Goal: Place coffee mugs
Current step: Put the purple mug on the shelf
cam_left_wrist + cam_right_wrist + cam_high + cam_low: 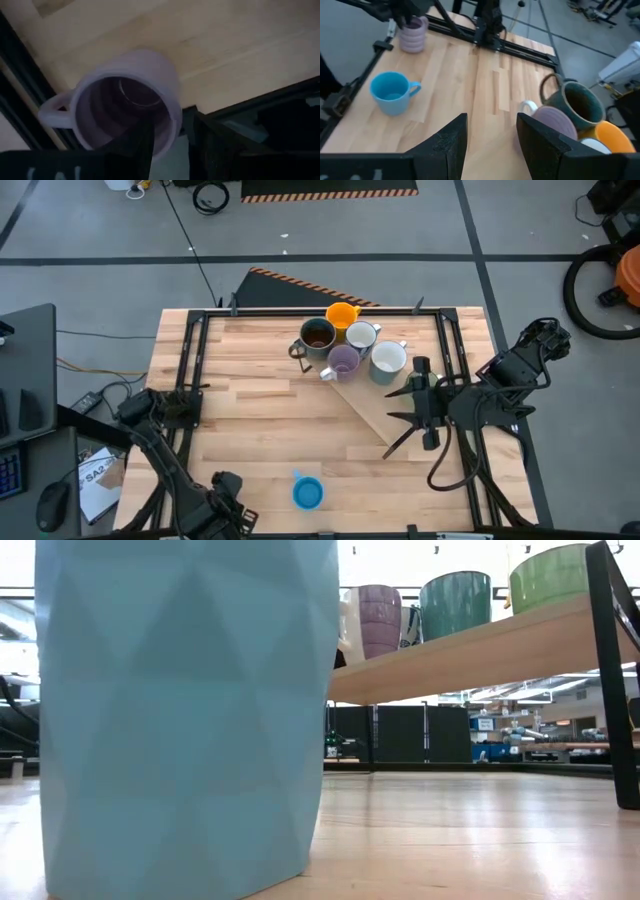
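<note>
Purple mug at table's near-left edge
Left gripper's fingers are part open over its rim; right gripper hovers released beside clustered mugs.

**My two dark arms**

My right arm, at the right of the high view, is matte black all over: chunky jointed housings, with a black cable looping down below it. Its tool is a black bar carrying two slim fingers. In my right wrist view those fingers show as broad, flat, angular black blades. My left arm, at the lower left of the high view, is the same black build. Its tool has faint pale lettering at the lower left.
</note>
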You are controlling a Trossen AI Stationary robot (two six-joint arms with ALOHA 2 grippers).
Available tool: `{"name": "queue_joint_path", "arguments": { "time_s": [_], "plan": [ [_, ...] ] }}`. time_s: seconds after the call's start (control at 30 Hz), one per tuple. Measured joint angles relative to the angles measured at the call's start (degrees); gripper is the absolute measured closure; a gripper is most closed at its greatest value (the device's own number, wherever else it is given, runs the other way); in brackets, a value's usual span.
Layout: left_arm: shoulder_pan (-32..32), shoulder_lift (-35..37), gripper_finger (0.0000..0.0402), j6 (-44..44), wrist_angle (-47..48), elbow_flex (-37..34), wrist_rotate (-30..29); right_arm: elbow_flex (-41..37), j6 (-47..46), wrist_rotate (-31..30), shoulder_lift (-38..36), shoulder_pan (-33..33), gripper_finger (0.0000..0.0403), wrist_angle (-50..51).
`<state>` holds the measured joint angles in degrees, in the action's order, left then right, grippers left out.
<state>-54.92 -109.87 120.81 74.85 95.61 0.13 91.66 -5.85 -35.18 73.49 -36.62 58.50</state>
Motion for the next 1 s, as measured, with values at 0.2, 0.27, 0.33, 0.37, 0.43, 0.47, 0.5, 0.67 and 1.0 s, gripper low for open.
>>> {"name": "queue_joint_path", "arguments": {
  "time_s": [0.2,0.27,0.33,0.37,0.43,0.47,0.5,0.67,1.0],
  "plan": [
    [-0.09,-0.01,0.0260,0.11,-4.04,-5.10,-0.09,0.00,-0.17,0.75,0.00,0.00,0.0227,-0.11],
    [-0.09,-0.03,0.0260,0.02,-7.05,-7.14,0.16,-0.02,-0.41,1.04,-0.01,0.00,0.0227,-0.11],
    [-0.09,-0.03,0.0260,-0.54,-9.65,-8.93,0.80,-0.02,-0.76,2.05,0.00,0.00,0.0227,-0.15],
    [-0.09,-0.03,0.0260,-1.07,-10.40,-9.81,0.80,-0.02,-0.99,2.25,0.00,0.00,0.0227,-0.18],
    [-0.09,-0.03,0.0260,-2.09,-10.55,-10.74,0.86,-0.02,-1.41,2.26,0.00,0.00,0.0227,-0.18],
    [-0.09,-0.03,0.0260,-3.21,-10.39,-10.93,0.92,-0.02,-1.58,2.28,-0.01,0.00,0.0227,-0.18],
    [-0.09,-0.03,0.0260,-4.64,-9.99,-11.09,0.92,-0.02,-1.68,2.28,0.00,0.00,0.0227,-0.18],
    [0.65,-0.03,0.0293,-14.83,-8.58,-11.29,0.96,-0.02,-1.97,2.32,0.00,0.00,0.0227,-0.20],
    [5.58,0.54,0.0369,-44.66,-7.77,-11.34,0.46,-0.02,-5.03,3.52,-0.01,0.00,0.0227,-0.09]
  ]
}}
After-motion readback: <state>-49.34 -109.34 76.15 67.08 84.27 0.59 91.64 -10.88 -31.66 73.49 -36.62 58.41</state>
